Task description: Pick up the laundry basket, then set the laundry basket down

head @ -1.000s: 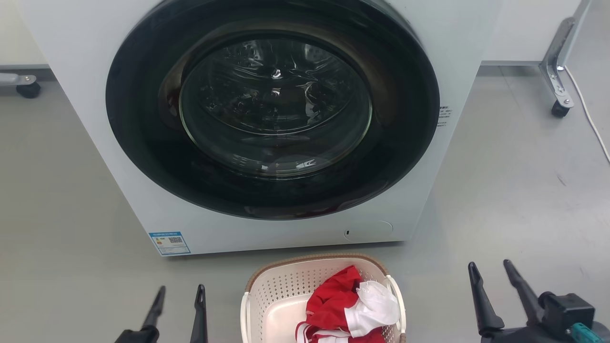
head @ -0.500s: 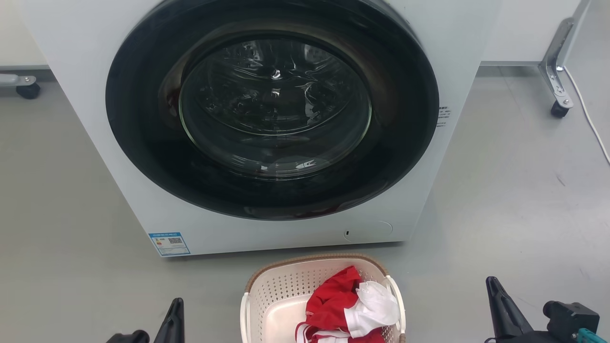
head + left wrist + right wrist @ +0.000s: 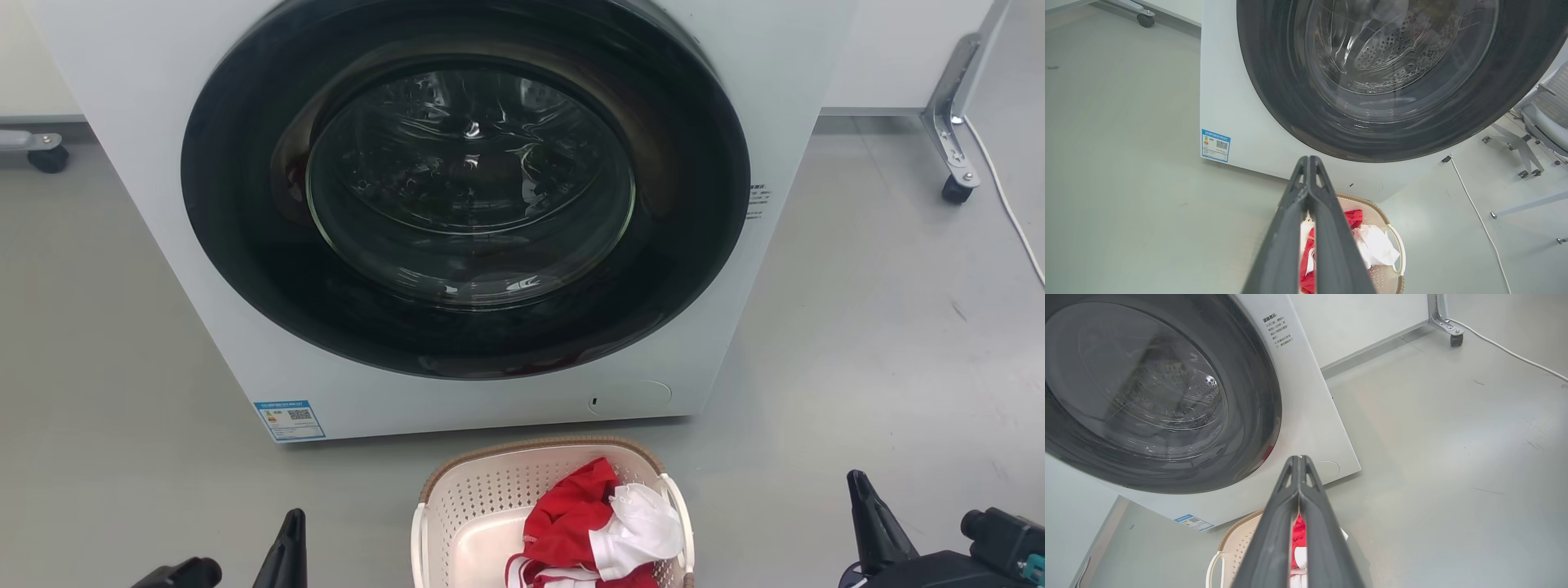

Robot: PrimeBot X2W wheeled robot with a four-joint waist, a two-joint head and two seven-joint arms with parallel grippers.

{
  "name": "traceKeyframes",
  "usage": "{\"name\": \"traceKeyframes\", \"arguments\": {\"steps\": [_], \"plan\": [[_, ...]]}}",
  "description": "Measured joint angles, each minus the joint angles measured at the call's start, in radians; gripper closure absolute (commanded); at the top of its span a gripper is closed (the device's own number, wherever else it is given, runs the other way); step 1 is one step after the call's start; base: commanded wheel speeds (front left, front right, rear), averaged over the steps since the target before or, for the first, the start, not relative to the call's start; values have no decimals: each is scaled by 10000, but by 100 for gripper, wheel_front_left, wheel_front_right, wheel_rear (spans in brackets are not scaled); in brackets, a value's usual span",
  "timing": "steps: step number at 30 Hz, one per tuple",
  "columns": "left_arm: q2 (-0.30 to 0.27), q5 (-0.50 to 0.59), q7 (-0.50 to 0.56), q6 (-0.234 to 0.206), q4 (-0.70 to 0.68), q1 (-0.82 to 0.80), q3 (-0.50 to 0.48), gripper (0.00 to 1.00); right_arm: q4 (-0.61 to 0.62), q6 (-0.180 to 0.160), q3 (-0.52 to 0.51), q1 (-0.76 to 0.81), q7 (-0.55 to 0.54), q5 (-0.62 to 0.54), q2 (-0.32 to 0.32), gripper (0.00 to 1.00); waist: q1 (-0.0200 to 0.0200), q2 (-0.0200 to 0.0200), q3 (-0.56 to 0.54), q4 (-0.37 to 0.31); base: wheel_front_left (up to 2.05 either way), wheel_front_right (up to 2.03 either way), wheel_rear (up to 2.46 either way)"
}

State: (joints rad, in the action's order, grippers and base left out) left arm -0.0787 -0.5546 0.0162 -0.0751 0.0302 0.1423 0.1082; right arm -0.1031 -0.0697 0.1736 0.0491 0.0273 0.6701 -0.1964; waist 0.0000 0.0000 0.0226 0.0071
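The laundry basket [image 3: 482, 498] stands on the grey floor [image 3: 857, 343] at 6 o'clock in the head view, and the bottom edge cuts off its near end. A red garment [image 3: 571, 518] lies inside, with a white garment [image 3: 645, 527] against it on the basket's 3 o'clock side.

At the basket's 12 o'clock, close by but with a strip of floor between, stands the washer [image 3: 131, 122]. Its round dark door [image 3: 469, 188] is closed, and a blue label [image 3: 289, 419] sits at its lower corner, toward 10 o'clock from the basket.

The left gripper [image 3: 291, 523] hangs at the basket's 9 o'clock, apart from it. Its jaws are pressed together on nothing, and the left wrist view shows its fingers [image 3: 1331, 228] meeting at the tip. The right gripper [image 3: 856, 482] hangs at 3 o'clock, farther off, with its jaws likewise pressed together and empty.

Toward 1 o'clock a metal leg on a caster [image 3: 951, 163] stands well away, with a white cable [image 3: 1008, 208] trailing beside it.
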Motion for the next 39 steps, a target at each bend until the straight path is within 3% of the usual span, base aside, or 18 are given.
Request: {"name": "traceKeyframes", "arguments": {"steps": [39], "plan": [[173, -5522, 529, 1022, 1361, -1101, -1055, 100, -1011, 974, -1628, -685, -767, 4928, 821, 100, 0, 0, -110, -38, 0, 0, 0]]}}
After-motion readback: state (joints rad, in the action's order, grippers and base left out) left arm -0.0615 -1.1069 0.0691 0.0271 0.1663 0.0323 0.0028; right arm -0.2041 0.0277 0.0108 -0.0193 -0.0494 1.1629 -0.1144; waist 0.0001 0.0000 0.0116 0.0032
